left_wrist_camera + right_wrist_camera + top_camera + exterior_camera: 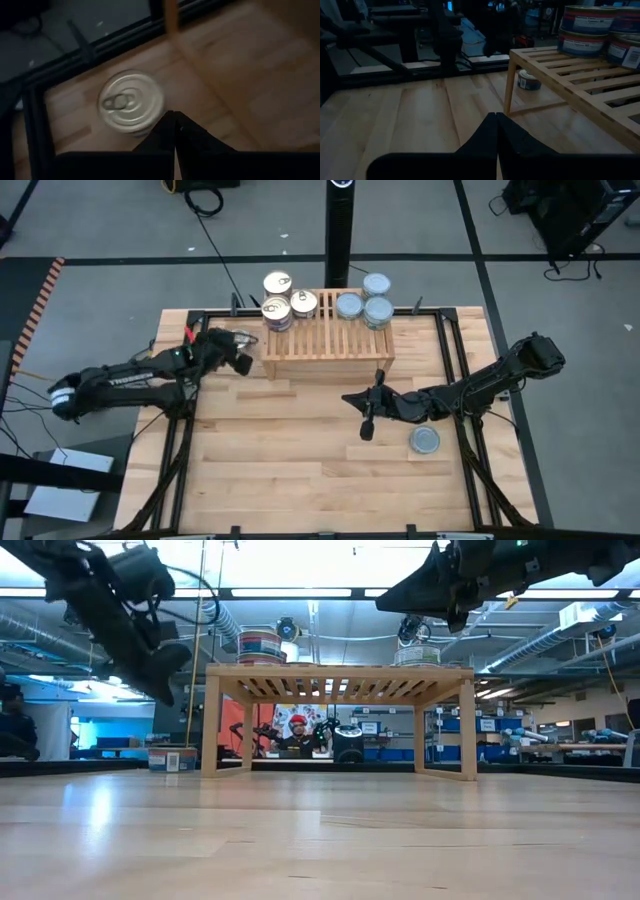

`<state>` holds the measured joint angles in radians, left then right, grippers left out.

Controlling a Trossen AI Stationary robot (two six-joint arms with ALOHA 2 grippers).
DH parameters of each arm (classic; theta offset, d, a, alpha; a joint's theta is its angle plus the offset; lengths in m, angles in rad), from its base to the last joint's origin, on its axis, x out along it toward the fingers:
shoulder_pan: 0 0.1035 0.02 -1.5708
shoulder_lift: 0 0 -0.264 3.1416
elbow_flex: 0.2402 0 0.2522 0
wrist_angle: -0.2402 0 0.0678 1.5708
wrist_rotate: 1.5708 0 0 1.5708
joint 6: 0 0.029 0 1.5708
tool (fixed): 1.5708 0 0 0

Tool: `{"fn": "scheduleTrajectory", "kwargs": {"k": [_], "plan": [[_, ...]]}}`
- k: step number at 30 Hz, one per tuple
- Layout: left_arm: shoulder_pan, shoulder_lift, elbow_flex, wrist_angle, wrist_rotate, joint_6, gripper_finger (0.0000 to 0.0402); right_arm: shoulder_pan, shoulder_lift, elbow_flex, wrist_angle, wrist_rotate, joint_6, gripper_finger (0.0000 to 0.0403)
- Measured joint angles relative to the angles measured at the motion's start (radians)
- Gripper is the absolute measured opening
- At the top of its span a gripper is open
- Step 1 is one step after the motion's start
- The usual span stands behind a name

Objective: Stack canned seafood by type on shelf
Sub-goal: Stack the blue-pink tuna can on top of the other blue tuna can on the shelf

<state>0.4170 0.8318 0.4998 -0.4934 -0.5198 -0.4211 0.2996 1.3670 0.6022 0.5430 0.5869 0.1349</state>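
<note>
The light-wood shelf [325, 332] stands at the table's far middle. On its left part sit gold-lidded tins [277, 300], on its right part blue-silver-lidded tins [365, 300], some stacked two high [584, 27]. One gold-lidded tin [131, 102] stands on the table beside the shelf's left end, below my shut left gripper [173, 116], which hangs above it [243, 352] without touching. Another blue-silver tin [425, 441] rests on the table at the right. My right gripper [348, 397] hovers shut in front of the shelf, holding nothing [496, 116].
A black frame [450, 330] runs round the tabletop's edges. Bare wood lies in front of the shelf and across the near half of the table [300, 470]. A black post [340, 230] stands behind the shelf. A person [298, 735] sits in the room beyond.
</note>
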Motion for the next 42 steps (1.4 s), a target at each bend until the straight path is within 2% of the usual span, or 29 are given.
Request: {"fn": "scheduleTrajectory", "kwargs": {"k": [6, 13, 25, 29, 37, 42], "plan": [[0.212, 0.021, -0.055, 0.135, 0.169, 0.05, 0.0007, 0.0, 0.0, 0.0, -0.008, 0.0, 0.0, 0.0007], [0.355, 0.121, -0.073, 0.213, 0.254, 0.102, 0.0007, 0.0, 0.0, 0.0, -0.013, 0.0, 0.003, 0.0007], [0.395, 0.364, -0.066, 0.342, 0.283, 0.133, 0.0007, 0.0, 0.0, 0.0, -0.017, 0.0, 0.013, 0.0007], [0.393, 0.357, -0.067, 0.317, 0.302, 0.149, 0.0007, 0.0, 0.0, 0.0, -0.024, 0.0, 0.019, 0.0007], [0.391, 0.267, -0.069, 0.145, 0.308, 0.149, 0.0007, 0.004, 0.001, 0.0, -0.038, 0.0, 0.03, 0.0007], [0.347, 0.232, -0.069, 0.066, 0.309, 0.148, 0.0007, 0.006, 0.001, 0.0, -0.038, 0.0, 0.03, 0.0007]]}}
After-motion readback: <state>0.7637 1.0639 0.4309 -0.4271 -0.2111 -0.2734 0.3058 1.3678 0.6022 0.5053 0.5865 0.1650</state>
